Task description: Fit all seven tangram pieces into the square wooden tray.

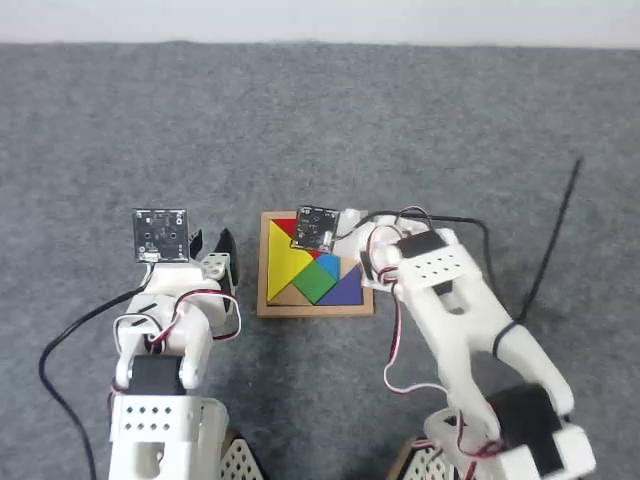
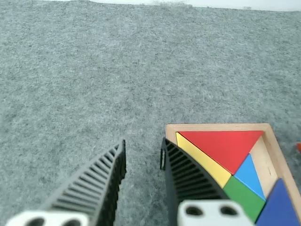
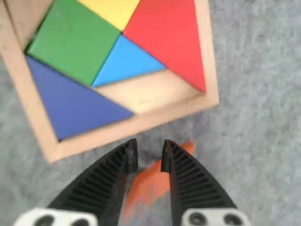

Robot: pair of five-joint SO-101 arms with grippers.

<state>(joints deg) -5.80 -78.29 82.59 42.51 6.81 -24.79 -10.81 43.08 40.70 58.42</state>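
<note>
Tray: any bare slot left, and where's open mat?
Bare wood in the tray: a gap bordered by red triangle, light blue triangle, dark blue triangle and rim. Open mat beyond the tray's far side. Crowded: right gripper over orange piece outside the rim.

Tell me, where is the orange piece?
In the right wrist view, the orange piece is right at the right claw, over the grey mat, just outside the wooden tray wall near the red triangle.

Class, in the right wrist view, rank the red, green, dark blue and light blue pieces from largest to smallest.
1. Red triangle, though cropped.
2. Green square and dark blue triangle: too alike to rank.
3. Light blue triangle.
</note>
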